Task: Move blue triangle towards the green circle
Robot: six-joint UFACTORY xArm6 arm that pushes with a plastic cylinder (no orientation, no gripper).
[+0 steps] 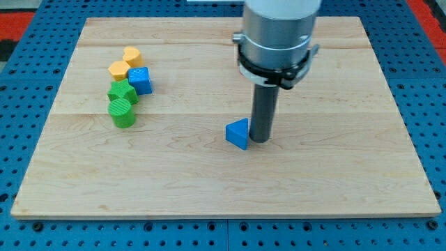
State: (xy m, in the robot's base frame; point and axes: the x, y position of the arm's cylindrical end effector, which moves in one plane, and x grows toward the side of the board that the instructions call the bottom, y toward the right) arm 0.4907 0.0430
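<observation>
Nearest the camera lies the blue triangle (237,133), a small wedge-shaped block resting on the wooden table (334,174), a little toward the view's bottom edge from the table's middle. Just at its right side stands my tip (260,140), the lower end of the dark rod, touching the table and so close to the triangle that it looks to be in contact with it, though I cannot tell for certain. This end effector is a plain rod with nothing to open or shut, and it has hold of nothing. Above it the rod runs up into a grey cylindrical mount (277,35) that reaches past the view's top edge.

All other blocks sit in one cluster near the table's left edge, in the half nearer the view's top, well apart from the triangle and the tip. Lowest in the cluster is the green circle (122,111), a ribbed cylinder. Just above it, touching or nearly so, is a second green block (122,91) whose shape I cannot make out clearly. To the right of that one is a blue block (140,80), roughly cube-like. Above these are two yellow blocks, one (119,69) beside the blue block's upper left and another (132,56) closer to the table's top edge; the first looks many-sided, the other heart-shaped. Around the table runs a blue perforated surface (21,139).
</observation>
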